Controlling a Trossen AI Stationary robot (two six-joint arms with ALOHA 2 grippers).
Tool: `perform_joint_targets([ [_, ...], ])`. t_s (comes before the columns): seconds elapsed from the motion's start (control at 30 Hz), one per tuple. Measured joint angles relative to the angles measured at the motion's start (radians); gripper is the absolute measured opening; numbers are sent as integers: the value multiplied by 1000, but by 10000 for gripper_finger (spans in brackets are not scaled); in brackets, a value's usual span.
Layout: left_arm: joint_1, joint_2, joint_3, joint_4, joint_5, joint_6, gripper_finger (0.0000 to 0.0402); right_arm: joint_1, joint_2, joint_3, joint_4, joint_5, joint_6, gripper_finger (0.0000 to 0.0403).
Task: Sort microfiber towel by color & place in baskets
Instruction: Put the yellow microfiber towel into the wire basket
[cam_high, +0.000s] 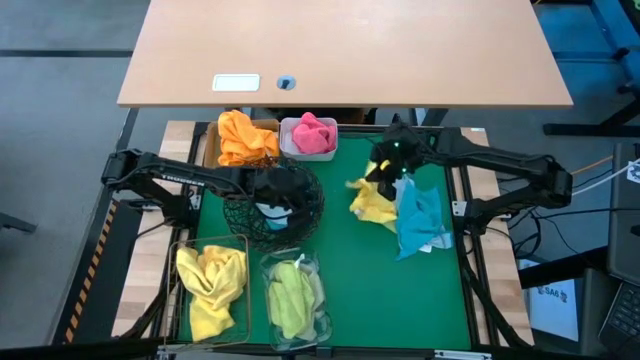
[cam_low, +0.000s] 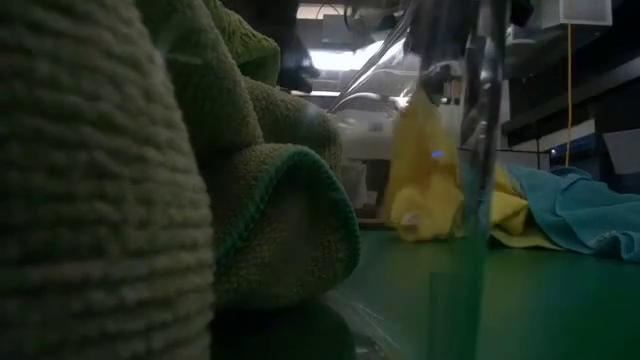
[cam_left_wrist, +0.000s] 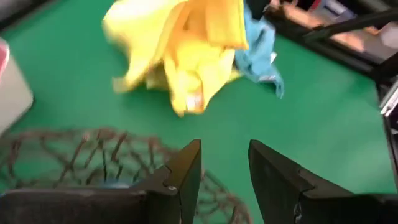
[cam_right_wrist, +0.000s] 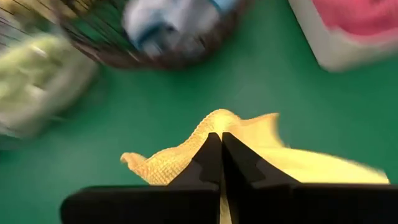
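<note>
Olive towel (cam_low: 250, 200) close; R fingers (cam_right_wrist: 221, 144) pinch yellow towel (cam_right_wrist: 186, 155) edge.

Fuzzy cloth yellow towel (cam_right_wrist: 186, 158); black wire-mesh bowl (cam_high: 300, 215); matt green mat (cam_high: 360, 280); smooth wood-look desk (cam_high: 400, 50).

Five baskets (cam_high: 284, 205) sit on the left of the surface (cam_high: 360, 280), each with a towel inside. Two loose towels (cam_high: 400, 215) lie on the right.

In the low view an olive-green towel (cam_low: 150, 180) fills the near side, hiding most of the table. The black mesh bowl (cam_right_wrist: 155, 43) and clear tub (cam_right_wrist: 37, 87) are blurred in the right wrist view.
</note>
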Motion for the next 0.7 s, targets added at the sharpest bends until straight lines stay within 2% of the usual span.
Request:
perform_joint_targets([
  [0.37,0,0,0,243,-109,237,127,0,0,190,3,-218,0,1],
  [0.53,0,0,0,327,-109,341,128,1,0,229,6,-254,0,1],
  [0.7,8,0,0,380,-106,344,149,14,0,240,21,-263,0,1],
])
